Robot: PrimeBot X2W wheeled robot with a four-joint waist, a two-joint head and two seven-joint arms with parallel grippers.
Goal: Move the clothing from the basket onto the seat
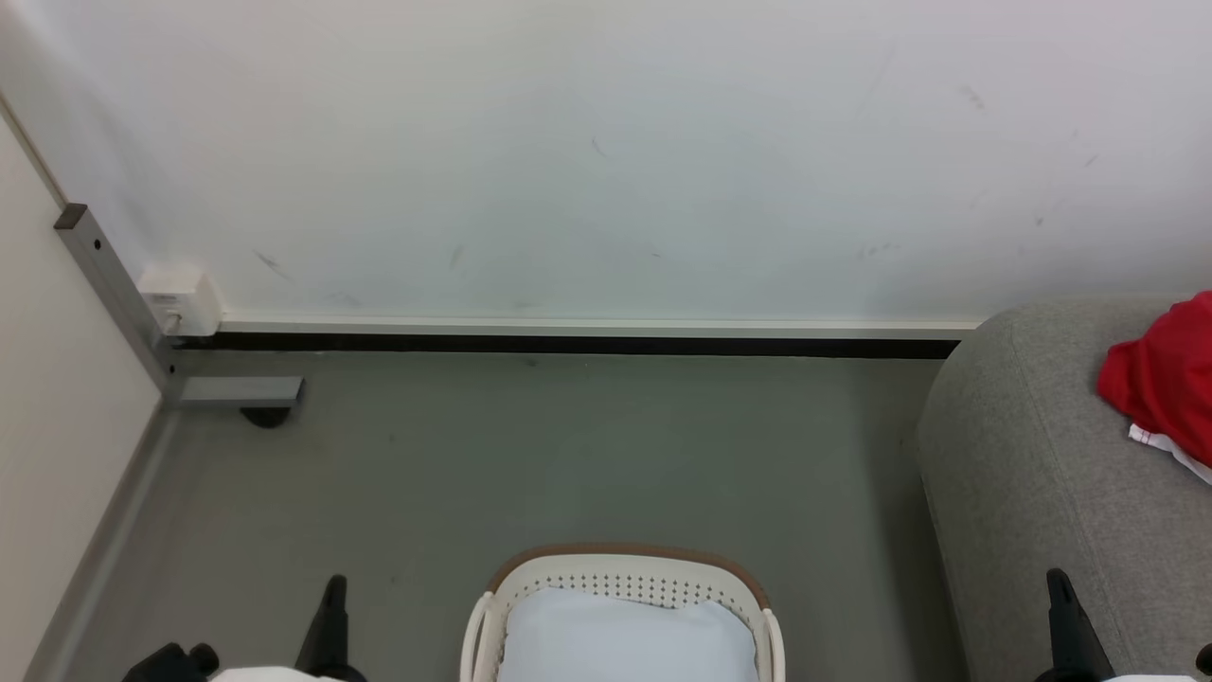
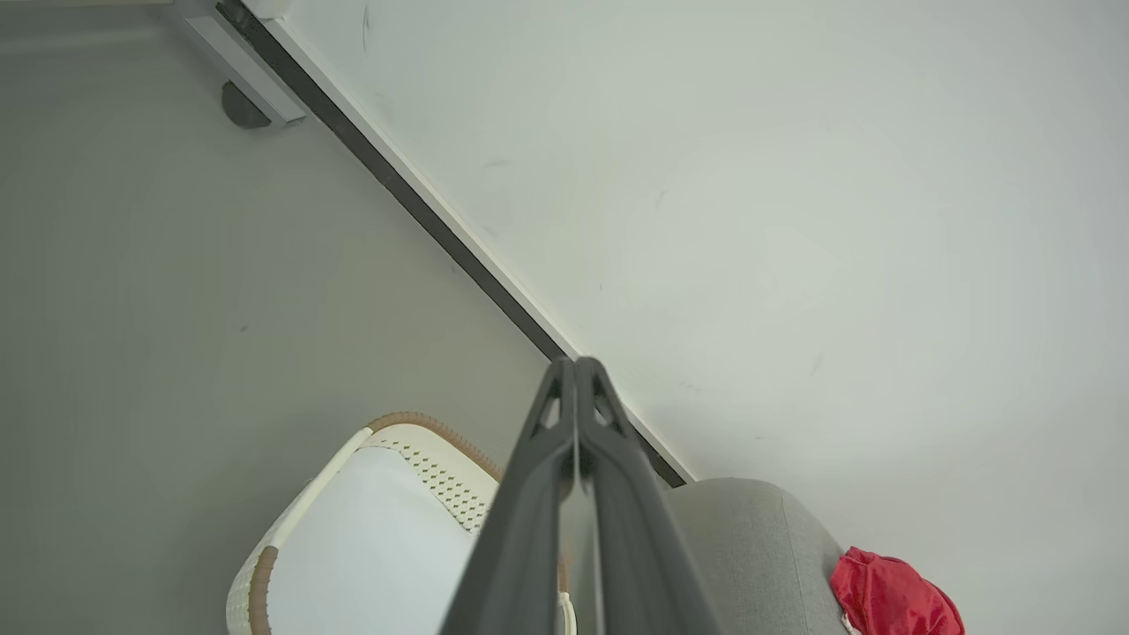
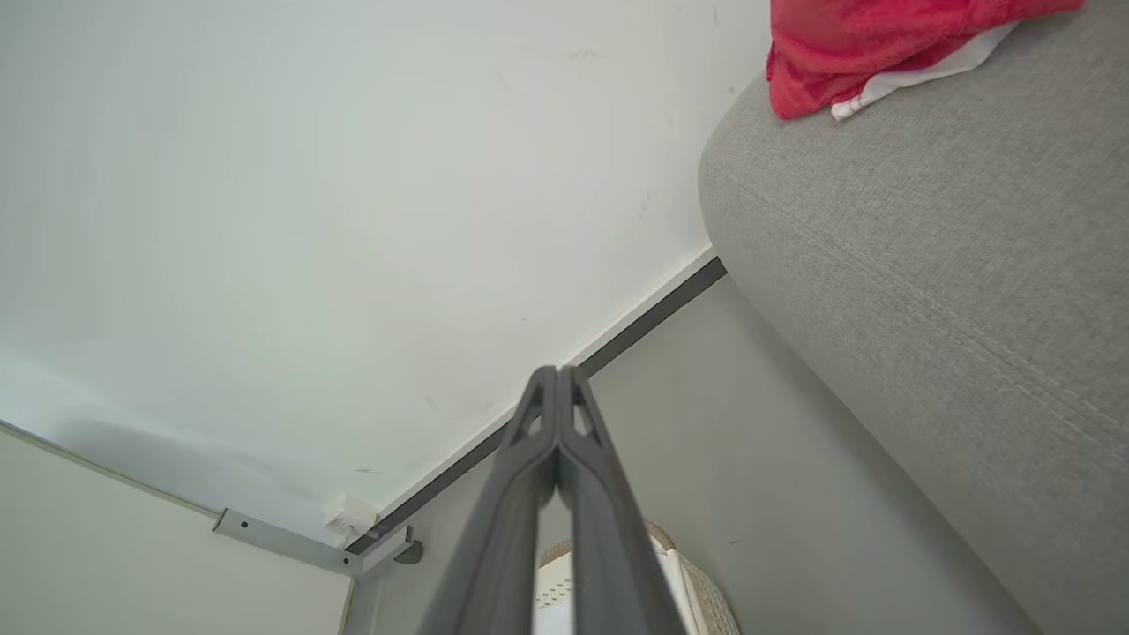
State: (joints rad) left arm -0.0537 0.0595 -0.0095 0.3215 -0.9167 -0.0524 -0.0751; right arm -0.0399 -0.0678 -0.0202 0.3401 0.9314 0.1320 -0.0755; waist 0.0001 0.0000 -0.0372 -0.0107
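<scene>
- Head view: the basket (image 1: 627,557) stands on the floor (image 1: 568,455) at the bottom middle, with a pale blue-white cloth (image 1: 625,637) in it and no red inside it. The clothing (image 1: 1163,379) lies on the seat (image 1: 1032,474), near its wall-side end and well apart from the basket. The left gripper (image 1: 333,595) and right gripper (image 1: 1059,589) rise at the lower corners, each touching nothing.
- Left wrist view: the left gripper (image 2: 575,369) has its fingers pressed together, empty, above the basket (image 2: 423,425). The clothing (image 2: 893,601) sits on the seat's (image 2: 750,547) rounded end, by the wall (image 2: 794,220).
- Right wrist view: the right gripper (image 3: 557,377) is likewise pressed together and empty. The clothing (image 3: 847,48) rests close to the edge of the seat (image 3: 926,265), white hem showing. A little of the basket (image 3: 701,593) shows below.
- Judgement: the transfer looks finished, and the next move calls only for keeping both arms clear of the garment.
</scene>
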